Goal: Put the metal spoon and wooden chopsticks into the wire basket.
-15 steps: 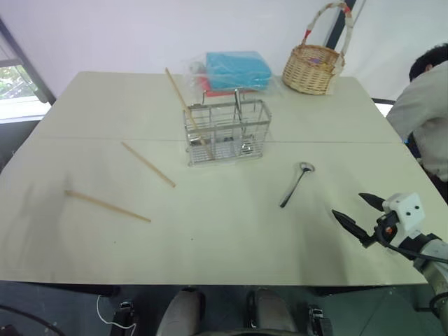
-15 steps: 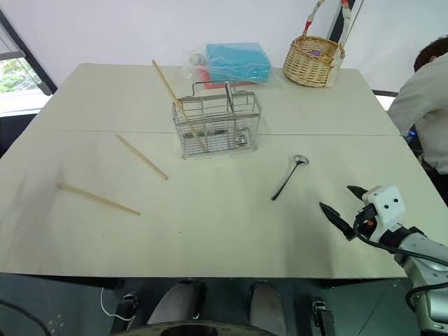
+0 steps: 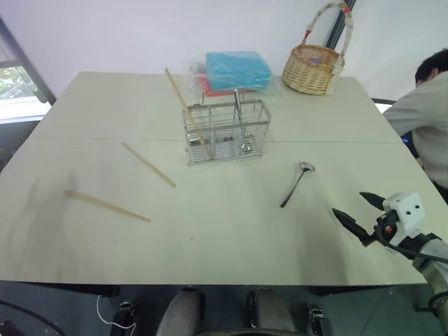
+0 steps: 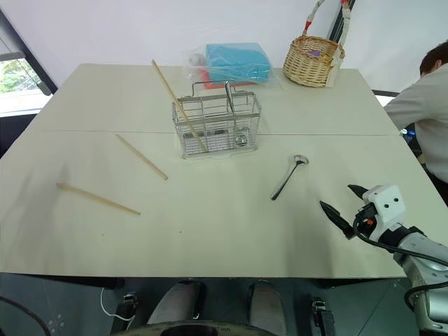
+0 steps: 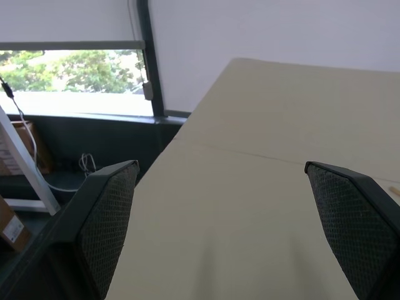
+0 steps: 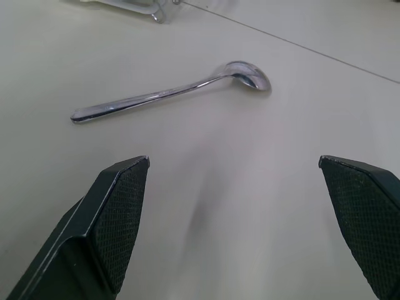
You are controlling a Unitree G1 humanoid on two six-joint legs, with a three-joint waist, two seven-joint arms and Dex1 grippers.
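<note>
I have the right gripper (image 4: 352,205) spread wide, empty — nearer arm to the metal spoon (image 4: 288,178). The spoon lies on the table just ahead of it, handle toward the near edge, bowl toward the far side.

Pretty much a frozen half second, only the person moves

The person (image 3: 425,112) at the far right edge of the surface (image 3: 224,231) shifts a bit: in the left eye view the head sits slightly lower and further toward the edge than before, and the light sleeve reaches a touch more over the corner. Right eye view shows the same small shift. That's honestly all I can spot between the two moments, everything else lines up exactly.
</note>
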